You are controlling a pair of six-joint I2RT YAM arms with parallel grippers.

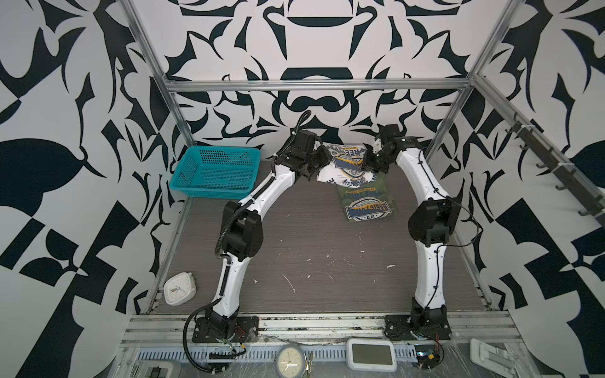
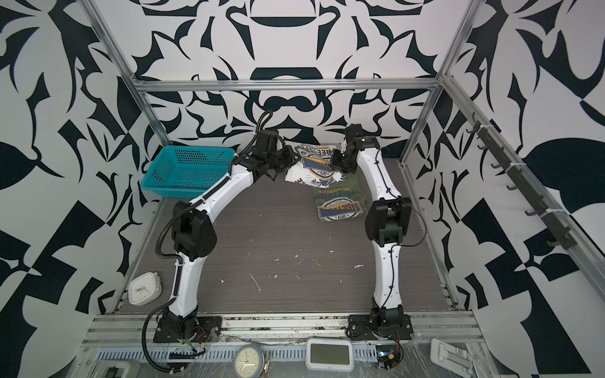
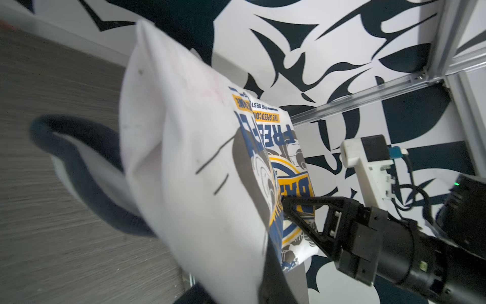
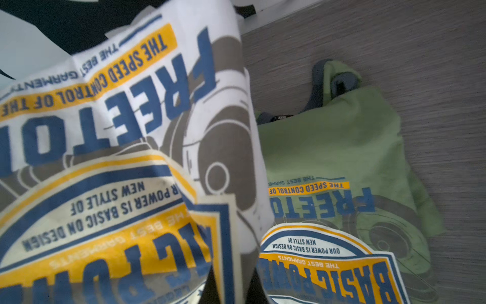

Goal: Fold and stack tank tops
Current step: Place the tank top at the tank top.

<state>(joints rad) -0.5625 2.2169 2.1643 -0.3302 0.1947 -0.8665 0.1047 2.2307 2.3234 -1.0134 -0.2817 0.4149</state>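
At the far side of the table (image 1: pixel 294 248), white tank top (image 1: pixel 340 176) held up between two arms — left gripper (image 1: pixel 319 163) and right gripper (image 1: pixel 364 164) both pinching it — green tank top (image 1: pixel 366 203) folded flat alongside.

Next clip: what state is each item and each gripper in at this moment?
white tank top: lifted and bunched, gripped at both sides, not yet laid on the other top.
olive green tank top: folded, lying flat on the table, graphic up.
teal basket: upright, empty.
left gripper: shut on the white tank top.
right gripper: shut on the white tank top.
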